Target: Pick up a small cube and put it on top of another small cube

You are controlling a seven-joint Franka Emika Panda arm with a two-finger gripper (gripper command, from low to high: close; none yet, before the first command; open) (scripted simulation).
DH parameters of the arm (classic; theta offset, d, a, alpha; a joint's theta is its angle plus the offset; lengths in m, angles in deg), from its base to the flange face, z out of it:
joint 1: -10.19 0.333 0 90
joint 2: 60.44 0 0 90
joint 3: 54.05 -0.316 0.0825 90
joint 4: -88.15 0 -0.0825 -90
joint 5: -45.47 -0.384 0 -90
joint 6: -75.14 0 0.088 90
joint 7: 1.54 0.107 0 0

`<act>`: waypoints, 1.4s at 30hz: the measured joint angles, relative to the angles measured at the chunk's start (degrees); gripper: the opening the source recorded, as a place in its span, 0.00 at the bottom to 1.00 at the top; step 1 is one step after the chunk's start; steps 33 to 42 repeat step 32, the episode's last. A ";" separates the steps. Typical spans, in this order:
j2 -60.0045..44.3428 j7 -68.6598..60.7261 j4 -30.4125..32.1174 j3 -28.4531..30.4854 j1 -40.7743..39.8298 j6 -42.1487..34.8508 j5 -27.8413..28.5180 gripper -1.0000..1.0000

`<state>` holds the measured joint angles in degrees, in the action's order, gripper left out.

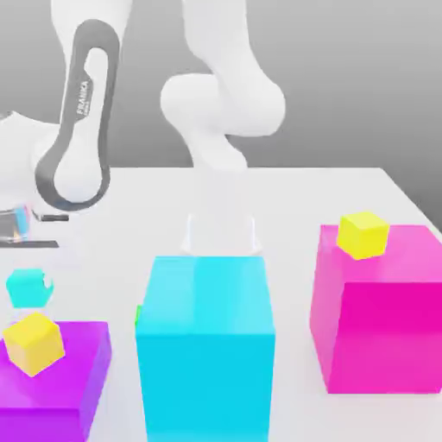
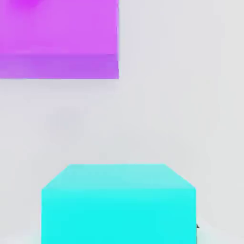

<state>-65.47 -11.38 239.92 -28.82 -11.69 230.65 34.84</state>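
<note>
Cyan and tiny, the small cube [image 1: 28,287] sits at the exterior view's left, just behind a yellow cube [image 1: 34,343] on a purple block [image 1: 73,380]. We see our fingers [image 1: 26,220] closed on it on the white surface [image 1: 293,216].

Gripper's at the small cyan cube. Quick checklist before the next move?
1. Grip: gripper shut on the small cyan cube: ok.
2. Cube lifted off the table: cannot tell.
3. Nearest target: yellow cube on the purple block, top bare: ok.
4. Target sits flat and steady: cannot tell; it looks turned relative to the block's edges.
5. Large cyan block stands in the exterior view's middle, off the short path to the target: ok.
</note>
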 joint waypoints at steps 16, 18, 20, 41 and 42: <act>22.80 31.98 -6.48 -22.12 22.50 -28.09 -1.13 0.00; 25.39 34.31 -6.71 -26.03 25.39 -30.95 -0.73 0.00; 28.13 36.65 -6.99 -30.21 28.35 -33.98 -0.42 0.00; 31.57 42.85 -2.06 -42.44 35.11 -31.70 0.97 1.00; 31.57 42.85 -2.06 -42.44 35.11 -31.70 0.97 1.00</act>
